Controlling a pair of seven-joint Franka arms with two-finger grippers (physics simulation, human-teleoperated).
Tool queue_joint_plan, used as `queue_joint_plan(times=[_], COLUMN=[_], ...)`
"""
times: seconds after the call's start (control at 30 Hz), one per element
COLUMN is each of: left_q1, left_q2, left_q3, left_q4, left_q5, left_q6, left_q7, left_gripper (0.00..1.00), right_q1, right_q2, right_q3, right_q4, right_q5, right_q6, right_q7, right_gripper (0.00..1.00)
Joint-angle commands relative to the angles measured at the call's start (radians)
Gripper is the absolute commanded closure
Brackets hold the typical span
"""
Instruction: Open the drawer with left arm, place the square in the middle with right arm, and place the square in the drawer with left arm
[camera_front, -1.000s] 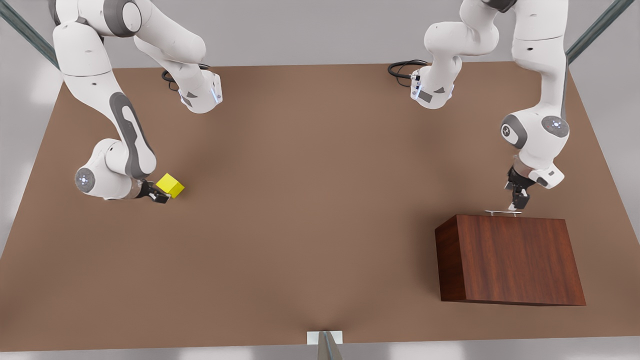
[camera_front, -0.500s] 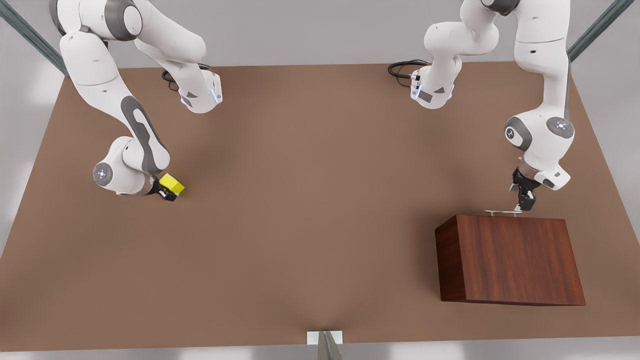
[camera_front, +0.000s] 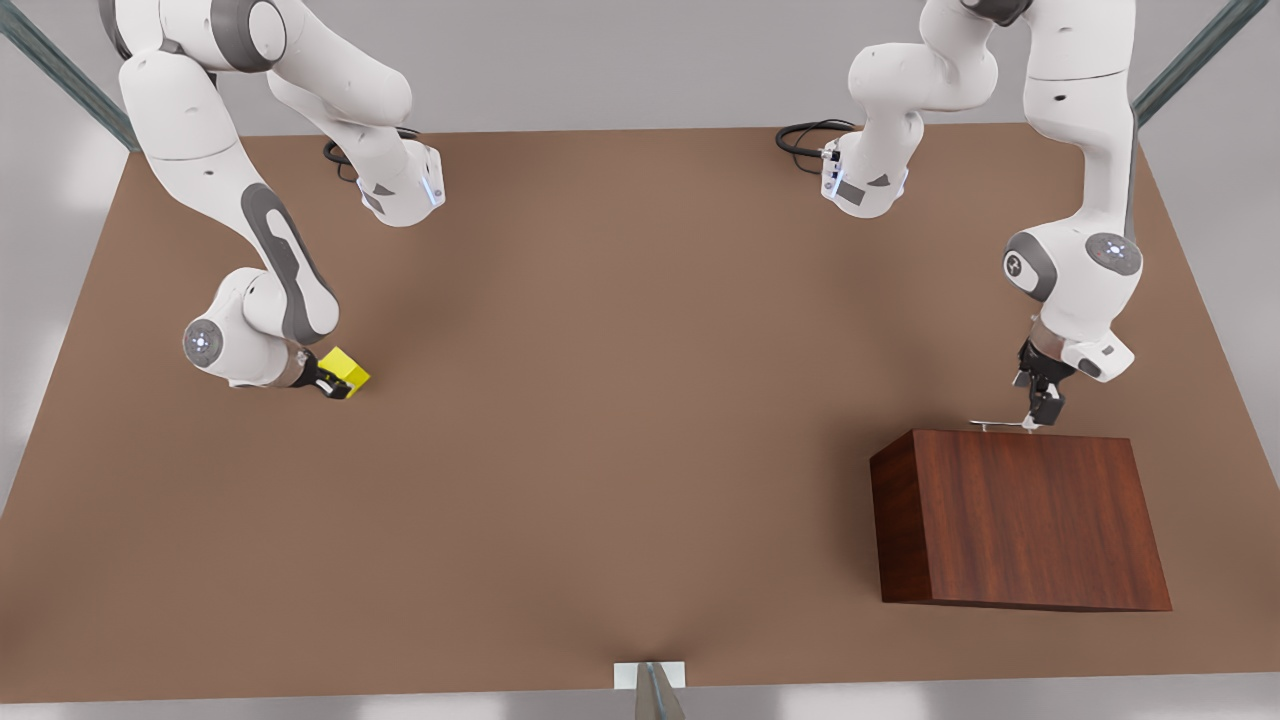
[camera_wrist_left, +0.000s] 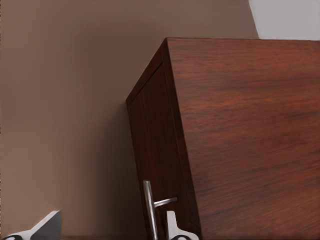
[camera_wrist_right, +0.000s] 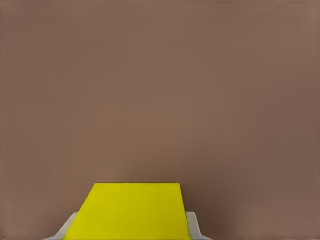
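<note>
A: Tabletop status, largest item first?

B: Brown surface, bare across the middle. The wooden cabinet stands at about 4 o'clock in the front view, with the drawer flush in its front face, fully in.

A: Left arm position?

B: It reaches down at 3 o'clock of the front view. The left gripper sits at the handle, at the cabinet's 12 o'clock edge. In the left wrist view the silver handle stands between the two fingertips, close beside one of them. The fingers are spread, with a wide gap on the other side of the bar; no clamping is seen.

A: Right arm?

B: It bends low at 9 o'clock of the front view. The right gripper is at table level with the square between its fingers. In the right wrist view the yellow square fills the gap, with a fingertip against each side; the fingers are closed against it.

A: Square location?

B: On the tabletop at 9 o'clock, well apart from the cabinet and from the middle.
</note>
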Motion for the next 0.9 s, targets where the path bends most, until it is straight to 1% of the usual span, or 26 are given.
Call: queue_joint_plan(times=[0.0,0.07,0.13,0.23,0.27,0.3,0.33,0.37,0.4,0.5,0.53,0.6,0.67,0.77,0.83,0.87], left_q1=[-0.004,-0.005,-0.016,-0.016,-0.016,-0.016,-0.016,-0.016,-0.016,-0.016,-0.016,-0.016,-0.016,-0.015,-0.010,-0.007], left_q2=[0.000,0.000,0.008,0.022,0.023,0.023,0.026,0.028,0.028,0.028,0.026,0.019,0.003,0.000,0.000,-0.003], left_q3=[0.000,0.000,0.000,0.000,0.000,0.000,0.002,0.002,0.002,0.002,0.002,0.002,0.002,0.002,0.002,0.003], left_q4=[0.000,0.000,0.000,0.000,0.000,0.000,-0.002,-0.002,-0.003,-0.003,-0.003,-0.003,-0.005,-0.005,-0.005,-0.005], left_q5=[0.000,0.000,0.000,0.000,0.000,0.000,0.000,0.000,0.000,0.000,0.000,0.000,0.000,0.000,0.000,0.002], left_q6=[0.000,-0.002,-0.002,0.000,-0.002,-0.005,-0.008,-0.009,-0.012,-0.025,-0.037,-0.070,-0.106,-0.120,-0.121,-0.138], left_q7=[0.000,0.000,0.000,0.000,0.000,0.000,0.000,0.000,0.000,0.000,0.000,0.000,0.000,0.000,0.003,0.008], left_gripper=[0.00,0.00,0.00,0.00,0.00,0.00,0.00,0.00,0.00,0.00,0.00,0.00,0.00,0.00,0.00,0.00], right_q1=[0.000,0.017,0.037,0.039,0.072,0.138,0.197,0.260,0.336,0.526,0.615,0.727,0.797,0.846,0.879,0.892], right_q2=[-0.004,-0.026,-0.035,0.033,0.055,0.089,0.115,0.149,0.177,0.261,0.296,0.348,0.399,0.467,0.503,0.522], right_q3=[0.002,0.028,0.057,0.184,0.206,0.206,0.206,0.206,0.206,0.206,0.204,0.200,0.200,0.200,0.198,0.198], right_q4=[0.002,0.016,0.111,0.326,0.383,0.453,0.515,0.597,0.666,0.794,0.827,0.854,0.874,0.970,0.975,0.978], right_q5=[-0.001,-0.003,-0.003,-0.006,-0.006,-0.006,-0.006,-0.003,-0.004,-0.009,-0.012,-0.024,-0.046,-0.088,-0.104,-0.102], right_q6=[-0.007,-0.043,-0.145,-0.285,-0.319,-0.337,-0.359,-0.432,-0.454,-0.448,-0.438,-0.347,-0.241,-0.239,-0.234,-0.193], right_q7=[0.004,0.082,0.170,0.378,0.430,0.531,0.559,0.593,0.670,0.882,1.028,1.237,1.452,1.624,1.656,1.658], right_gripper=[0.46,0.46,0.46,0.46,0.46,0.47,0.48,0.48,0.48,0.47,0.45,0.45,0.46,0.47,0.46,0.46])
